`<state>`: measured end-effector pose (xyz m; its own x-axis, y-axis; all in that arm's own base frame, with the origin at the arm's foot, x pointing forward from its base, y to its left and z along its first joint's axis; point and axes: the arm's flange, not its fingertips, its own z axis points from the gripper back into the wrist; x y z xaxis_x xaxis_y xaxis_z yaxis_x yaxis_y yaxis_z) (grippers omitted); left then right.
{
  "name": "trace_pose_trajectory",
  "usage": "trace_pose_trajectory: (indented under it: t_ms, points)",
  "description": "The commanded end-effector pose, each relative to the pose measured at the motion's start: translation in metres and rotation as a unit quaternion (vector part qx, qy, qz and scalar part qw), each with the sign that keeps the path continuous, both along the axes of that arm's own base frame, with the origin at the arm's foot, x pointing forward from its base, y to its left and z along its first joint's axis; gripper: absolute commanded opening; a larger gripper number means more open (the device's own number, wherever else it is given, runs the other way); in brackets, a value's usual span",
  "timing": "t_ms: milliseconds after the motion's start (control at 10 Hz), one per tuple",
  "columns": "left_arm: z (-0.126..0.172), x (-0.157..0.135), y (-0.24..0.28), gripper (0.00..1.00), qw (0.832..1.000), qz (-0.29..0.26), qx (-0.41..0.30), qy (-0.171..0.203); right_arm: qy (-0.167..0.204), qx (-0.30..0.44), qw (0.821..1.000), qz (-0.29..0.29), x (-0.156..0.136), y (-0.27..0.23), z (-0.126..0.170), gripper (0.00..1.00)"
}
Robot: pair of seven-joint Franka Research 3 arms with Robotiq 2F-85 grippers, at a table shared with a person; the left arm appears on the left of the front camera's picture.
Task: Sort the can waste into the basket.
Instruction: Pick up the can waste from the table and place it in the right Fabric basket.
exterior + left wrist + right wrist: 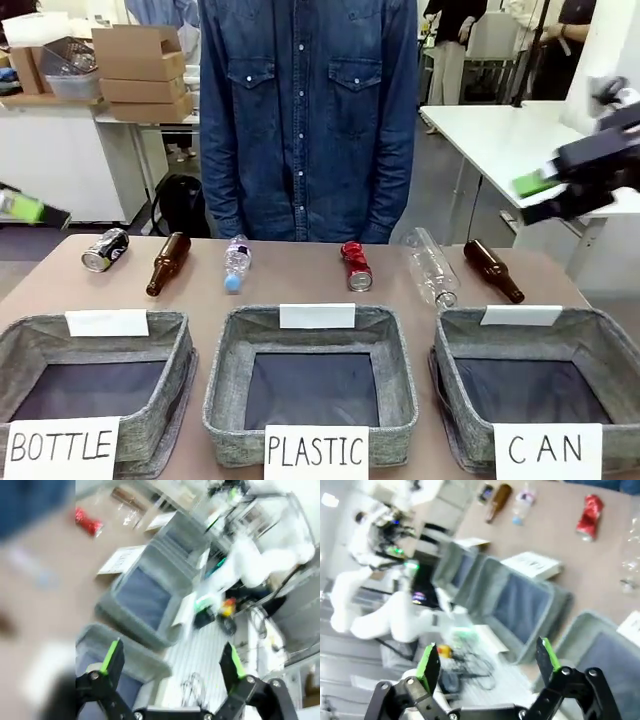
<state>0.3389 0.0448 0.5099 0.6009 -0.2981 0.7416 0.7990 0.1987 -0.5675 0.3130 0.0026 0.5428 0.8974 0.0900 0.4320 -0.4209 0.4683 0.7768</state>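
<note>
CAN basket [585,328] sits at front-right of table [300,285]. Red can [355,265] lies on its side beyond the basket's far-left corner, twd the person [308,120], apart from it. Black can [104,249] lies well left of the basket, behind the BOTTLE bin [172,380]. R gripper [486,657]: fingers spread wide, empty, in the air above & behind the basket's right side. L gripper [172,657]: fingers also apart, empty, far left of the basket
</note>
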Motion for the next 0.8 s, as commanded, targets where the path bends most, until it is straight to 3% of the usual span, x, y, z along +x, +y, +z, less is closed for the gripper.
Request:
trace_pose_trajectory:
  t_ms: [0,100,200,300,400,700]
  points:
    - [-0.014,0.014,0.001,1.00,0.980,0.062,-0.170,0.088,0.107,0.155,0.977,-0.098,0.017,-0.031,-0.007,1.00]
    - [-0.018,0.012,0.012,1.00,0.971,0.077,-0.207,0.090,0.068,0.200,0.973,-0.096,0.019,-0.042,-0.015,1.00]
    - [-0.015,0.015,0.007,1.00,0.968,0.117,-0.188,0.118,0.079,0.195,0.972,-0.103,0.023,-0.040,-0.020,1.00]
    - [-0.012,0.024,-0.007,1.00,0.953,0.209,-0.109,0.189,0.077,0.139,0.981,-0.112,0.032,-0.020,-0.031,1.00]
    - [-0.021,0.016,0.023,1.00,0.974,0.076,-0.191,0.097,0.090,0.183,0.975,-0.088,0.016,-0.057,-0.014,1.00]
    - [-0.021,0.016,0.023,1.00,0.974,0.076,-0.191,0.097,0.090,0.183,0.975,-0.088,0.016,-0.057,-0.014,1.00]
